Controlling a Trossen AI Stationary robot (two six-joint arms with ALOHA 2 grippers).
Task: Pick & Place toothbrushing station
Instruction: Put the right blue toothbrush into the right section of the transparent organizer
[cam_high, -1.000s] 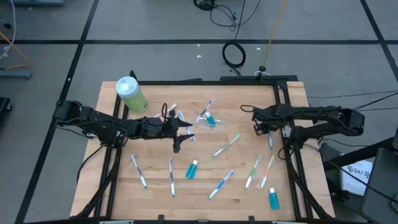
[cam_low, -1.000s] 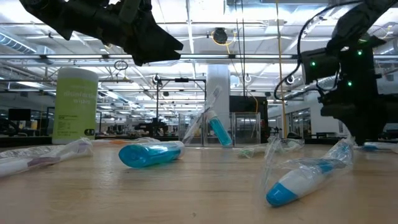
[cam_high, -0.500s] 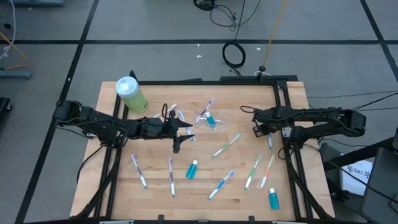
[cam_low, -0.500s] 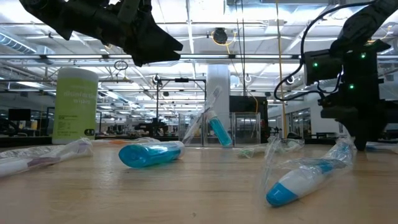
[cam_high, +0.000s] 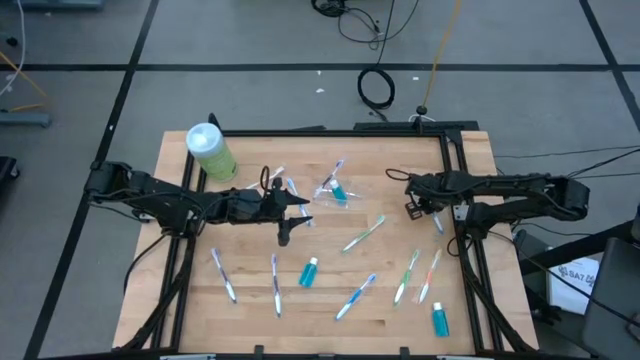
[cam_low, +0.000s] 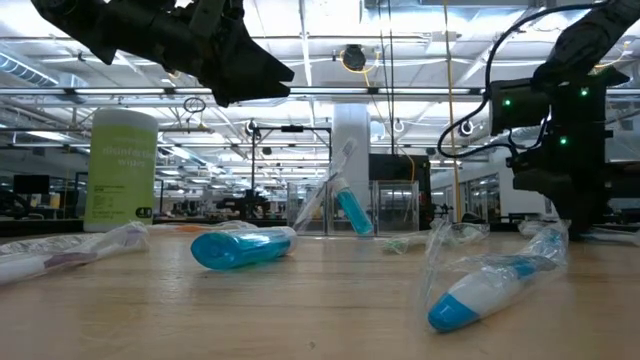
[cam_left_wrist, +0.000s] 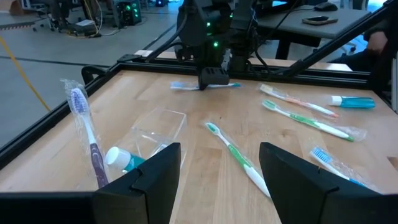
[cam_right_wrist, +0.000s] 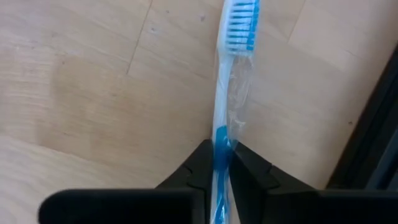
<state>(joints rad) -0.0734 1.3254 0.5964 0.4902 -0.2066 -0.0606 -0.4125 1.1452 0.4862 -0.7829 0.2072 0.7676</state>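
right gripper (cam_right_wrist: 222, 163) just pinched blue toothbrush (cam_right_wrist: 230, 74) (wrapped) | we judge lift next, cup (cam_left_wrist: 158, 127) probably target | left gripper (cam_left_wrist: 217, 171) idle, jaws wide

Blue-and-white toothbrush (cam_right_wrist: 225, 118) – pale wood table (cam_high: 330, 310) – green canister (cam_high: 211, 152).

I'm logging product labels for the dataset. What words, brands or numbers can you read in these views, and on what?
"wipes": on the green canister, low view; the print above and below it is too blurred to read.
White box on the floor at the right, high view: it has print, too small to read.
Toothbrushes, tubes and cup: no readable text.
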